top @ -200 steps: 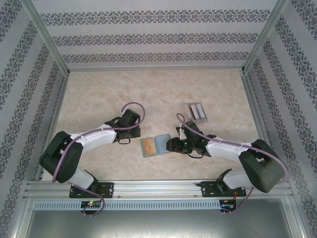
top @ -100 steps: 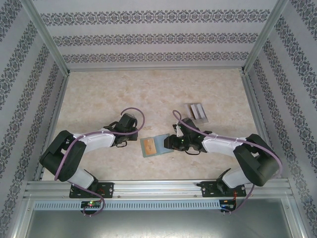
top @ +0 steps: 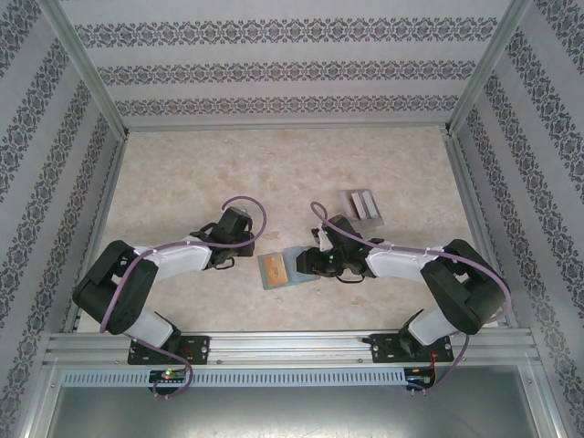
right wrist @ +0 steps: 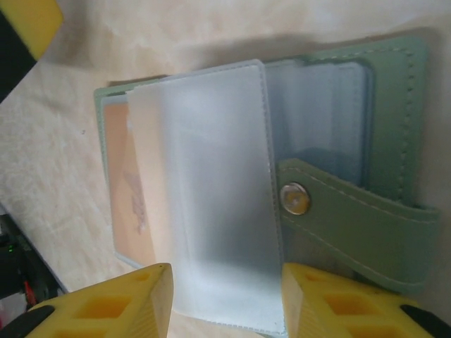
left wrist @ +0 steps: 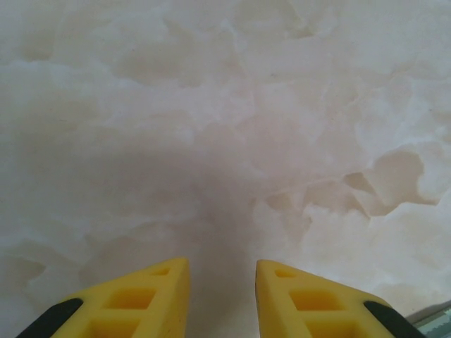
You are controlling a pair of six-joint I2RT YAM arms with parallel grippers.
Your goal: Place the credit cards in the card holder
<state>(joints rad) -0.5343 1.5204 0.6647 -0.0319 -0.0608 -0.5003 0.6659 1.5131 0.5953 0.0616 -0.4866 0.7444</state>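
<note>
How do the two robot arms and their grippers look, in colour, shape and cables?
The left arm and the right arm have white link covers between bulky black joint housings; a thin purple cable runs along each. The left gripper and the right gripper each carry two wedge-shaped yellow fingers with rectangular recesses and black parts behind.

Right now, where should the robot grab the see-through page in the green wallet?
Pinch the see-through page by its loose-looking edge nearest the right gripper, coming straight in from that side. That edge lines up between the open fingers, while the snap tab crowds the side beside it.
</note>
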